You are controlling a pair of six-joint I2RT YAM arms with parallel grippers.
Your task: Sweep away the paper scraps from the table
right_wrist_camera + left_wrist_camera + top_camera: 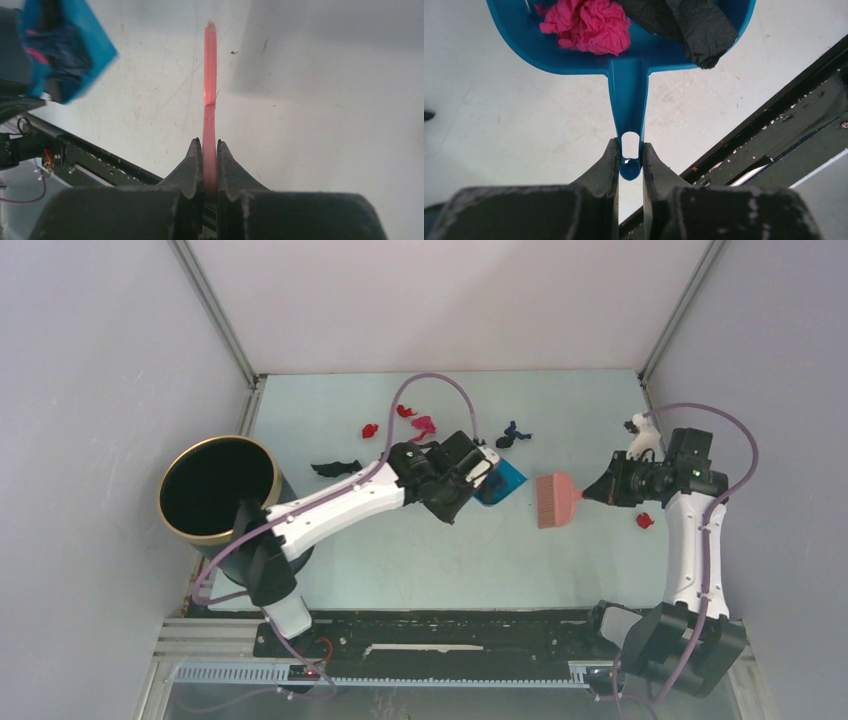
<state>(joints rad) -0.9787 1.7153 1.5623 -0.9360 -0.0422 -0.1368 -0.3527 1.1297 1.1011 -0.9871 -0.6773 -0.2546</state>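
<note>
My left gripper (478, 476) is shut on the handle of a blue dustpan (502, 483) near the middle of the table (450, 560). In the left wrist view the fingers (610, 160) pinch the handle end, and the dustpan (626, 75) holds a magenta-pink scrap (586, 25) and a black scrap (696, 27). My right gripper (600, 490) is shut on a pink hand brush (556, 500), its bristles just right of the dustpan. Loose paper scraps lie on the table: red ones (369, 430) (405, 411), magenta (424, 424), black (335, 468), dark blue (514, 431), and a red one (644, 521) by the right arm.
A black bin with a gold rim (215, 490) stands at the table's left edge beside the left arm. A small white mount sits on my right wrist. A black rail (450, 632) runs along the front edge. Grey-white walls enclose the other sides.
</note>
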